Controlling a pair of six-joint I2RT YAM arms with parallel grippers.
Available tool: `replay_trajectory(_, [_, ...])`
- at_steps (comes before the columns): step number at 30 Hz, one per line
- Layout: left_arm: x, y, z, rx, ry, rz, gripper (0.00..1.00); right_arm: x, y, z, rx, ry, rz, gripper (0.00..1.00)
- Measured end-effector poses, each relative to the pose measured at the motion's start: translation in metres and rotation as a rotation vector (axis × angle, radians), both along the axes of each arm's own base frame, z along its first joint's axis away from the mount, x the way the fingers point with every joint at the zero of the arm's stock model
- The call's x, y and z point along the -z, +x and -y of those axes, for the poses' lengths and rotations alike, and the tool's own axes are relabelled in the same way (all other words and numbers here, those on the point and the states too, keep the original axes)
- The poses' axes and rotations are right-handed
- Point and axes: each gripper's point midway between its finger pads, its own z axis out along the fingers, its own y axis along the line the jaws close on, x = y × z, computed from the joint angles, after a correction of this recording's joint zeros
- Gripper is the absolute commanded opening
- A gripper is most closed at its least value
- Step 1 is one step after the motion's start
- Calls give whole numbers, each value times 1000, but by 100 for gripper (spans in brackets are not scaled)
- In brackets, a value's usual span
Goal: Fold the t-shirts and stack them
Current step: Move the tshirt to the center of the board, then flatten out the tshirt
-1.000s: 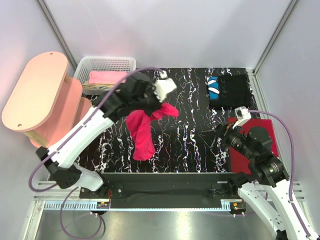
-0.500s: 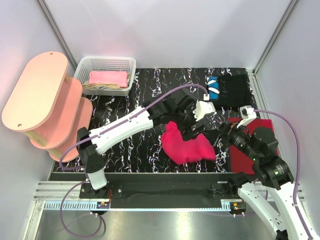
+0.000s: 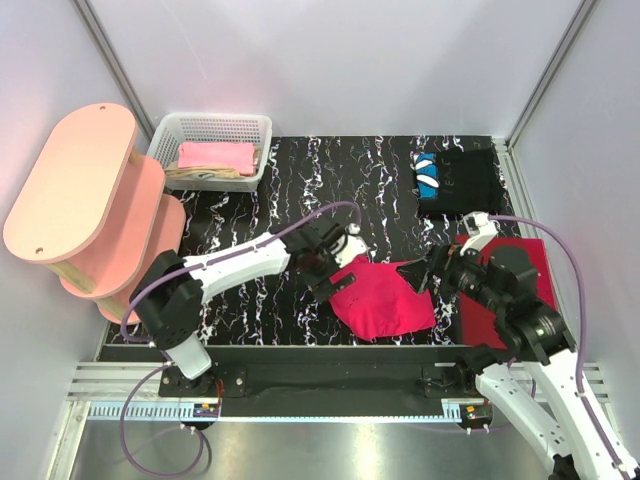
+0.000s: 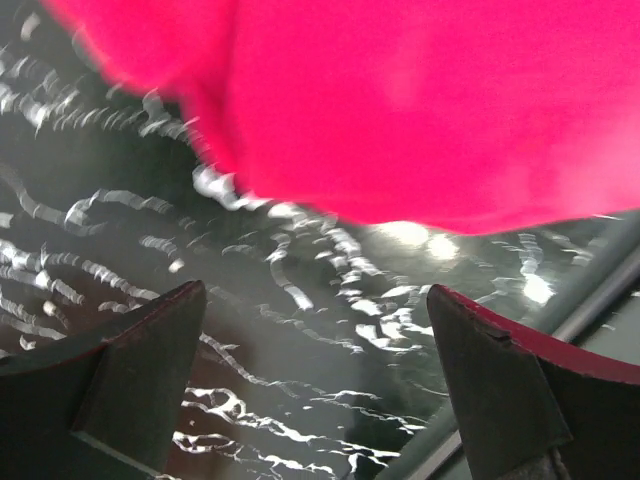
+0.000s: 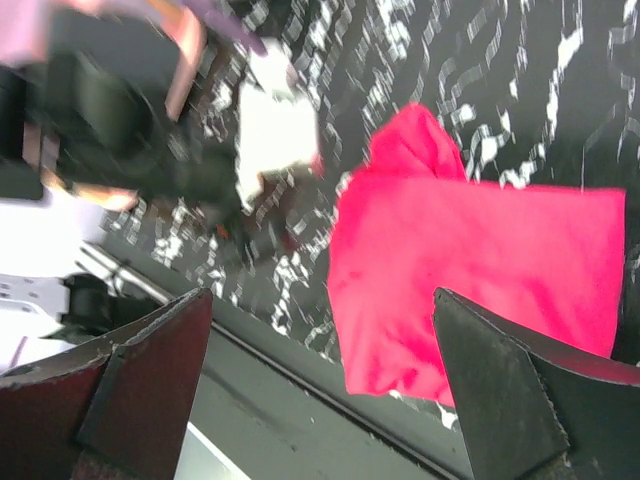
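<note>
A crimson-red t-shirt (image 3: 385, 300) lies loosely spread on the black marbled table (image 3: 380, 170), near its front edge. My left gripper (image 3: 338, 270) hovers open at the shirt's left edge, holding nothing. In the left wrist view the red t-shirt (image 4: 420, 100) fills the top, beyond the open left gripper (image 4: 315, 300). My right gripper (image 3: 428, 272) stands open at the shirt's right edge. The right wrist view shows the red t-shirt (image 5: 480, 260) ahead of the empty right gripper (image 5: 322, 295). A black t-shirt (image 3: 465, 180) with a blue-white patch lies folded at the back right.
A white basket (image 3: 165, 140) at the back left holds a pink t-shirt (image 3: 215, 155) on a beige one (image 3: 200, 175). A pink tiered shelf (image 3: 75, 185) stands at the far left. A flat dark-red rectangle (image 3: 480, 325) lies under my right arm.
My left gripper carried the red t-shirt from left of centre to the front right, opened and let it drop. The shirt now lies spread out, and the left arm has drawn back leftward.
</note>
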Motion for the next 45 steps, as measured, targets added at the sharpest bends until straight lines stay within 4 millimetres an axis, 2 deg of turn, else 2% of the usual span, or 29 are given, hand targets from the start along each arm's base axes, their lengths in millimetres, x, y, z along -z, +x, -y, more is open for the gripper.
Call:
replay_trajectory(2, [4, 17, -14, -78, 0, 0, 99, 16, 4, -2, 0, -22, -53, 97])
replay_trajectory(6, [9, 74, -40, -260, -11, 27, 99, 35, 12, -8, -3, -45, -148, 96])
replay_trajectory(9, [15, 99, -35, -299, -19, 29, 99, 38, 13, -9, -1, -40, -170, 96])
replay_trajectory(14, [27, 115, 5, -275, -72, -31, 99, 30, 9, -9, 1, -14, -149, 96])
replay_trajectory(17, [33, 117, 25, -266, -111, -86, 99, 26, 7, -8, 3, -1, -136, 96])
replay_trajectory(26, [49, 110, 41, -259, -134, -189, 96, 30, 8, -9, 2, -7, -155, 95])
replay_trajectory(29, [48, 108, 48, -244, -155, -209, 68, 32, 10, -10, 2, -11, -165, 95])
replay_trajectory(30, [48, 106, 50, -241, -161, -219, 46, 33, 10, -10, 2, -12, -167, 96])
replay_trajectory(32, [49, 101, 56, -231, -176, -248, 22, 33, 10, -10, 2, -13, -169, 95])
replay_trajectory(33, [50, 99, 58, -222, -180, -262, 2, 33, 10, -10, 2, -14, -170, 95])
replay_trajectory(37, [52, 91, 63, -207, -180, -315, 0, 33, 11, -10, 2, -14, -171, 95])
replay_trajectory(41, [38, 94, 63, -209, -186, -325, 0, 33, 11, -10, 2, -14, -170, 95])
replay_trajectory(43, [21, 106, 61, -226, -208, -317, 0, 32, 11, -10, 2, -13, -167, 95])
replay_trajectory(45, [-11, 130, 55, -256, -250, -276, 0, 29, 11, -10, 2, -11, -162, 95])
